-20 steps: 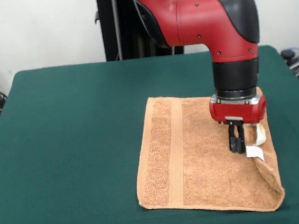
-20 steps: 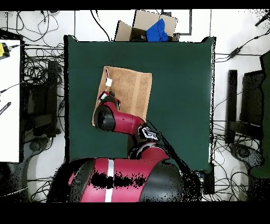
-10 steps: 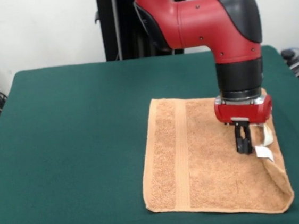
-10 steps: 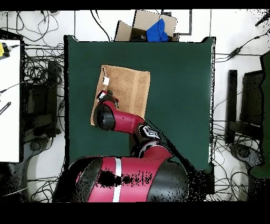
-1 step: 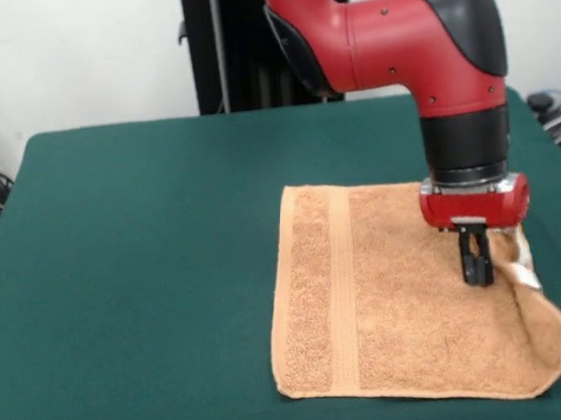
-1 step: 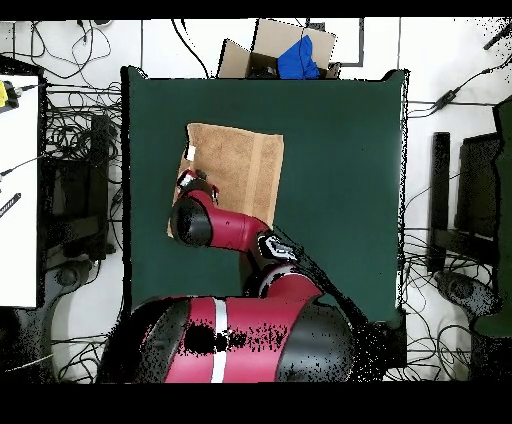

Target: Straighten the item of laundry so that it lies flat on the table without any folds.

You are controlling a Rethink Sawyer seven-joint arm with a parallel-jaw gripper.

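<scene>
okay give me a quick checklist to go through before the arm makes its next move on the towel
1. Gripper shut on towel edge: ok, the fingers look closed on the fabric by the white tag.
2. Towel flat with no folds: not ok, the edge beside the gripper is folded over and raised.
3. Banded side lying flat: ok.
4. Bare table beyond the folded edge: ok, clear green shows there in the front view.
5. Towel wholly on the table: ok in the overhead view.
</scene>
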